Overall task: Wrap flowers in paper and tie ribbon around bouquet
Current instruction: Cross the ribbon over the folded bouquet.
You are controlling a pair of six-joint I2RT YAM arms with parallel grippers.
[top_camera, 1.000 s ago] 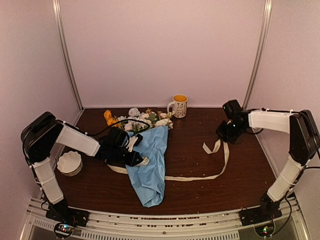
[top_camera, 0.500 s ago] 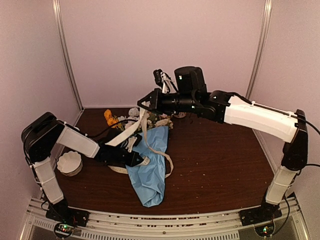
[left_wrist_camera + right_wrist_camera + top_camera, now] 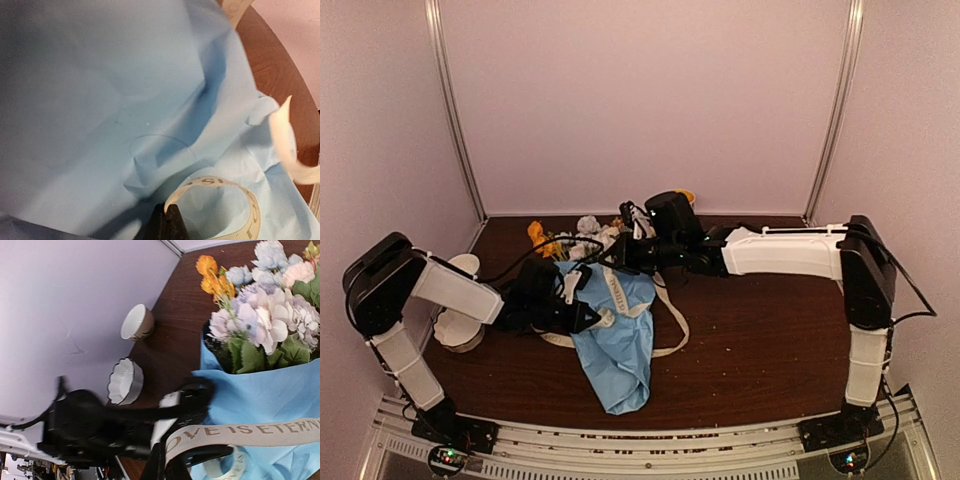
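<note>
The bouquet lies on the table as a blue paper (image 3: 618,345) cone, its flowers (image 3: 586,228) sticking out at the far end. In the right wrist view the pale flowers (image 3: 264,315) rise above the paper (image 3: 265,390). My right gripper (image 3: 607,262) hovers over the cone's upper part, shut on the printed beige ribbon (image 3: 250,432), which stretches across the paper. My left gripper (image 3: 586,316) sits at the cone's left side. Its tips (image 3: 169,214) are shut on the ribbon's other end, which curls in a loop (image 3: 240,192) over the paper (image 3: 100,100). Slack ribbon (image 3: 680,325) trails right of the cone.
A white fluted bowl (image 3: 455,328) and a small cup (image 3: 466,264) stand at the left edge of the brown table (image 3: 760,340); both show again as the bowl (image 3: 125,381) and cup (image 3: 137,322). A yellow-filled mug (image 3: 686,196) peeks from behind the right arm. Pale walls enclose the table.
The right arm swung from the table's right side up and across with the ribbon, then came down over the bouquet. The ribbon now lies across the paper. The left arm shifted slightly left.
</note>
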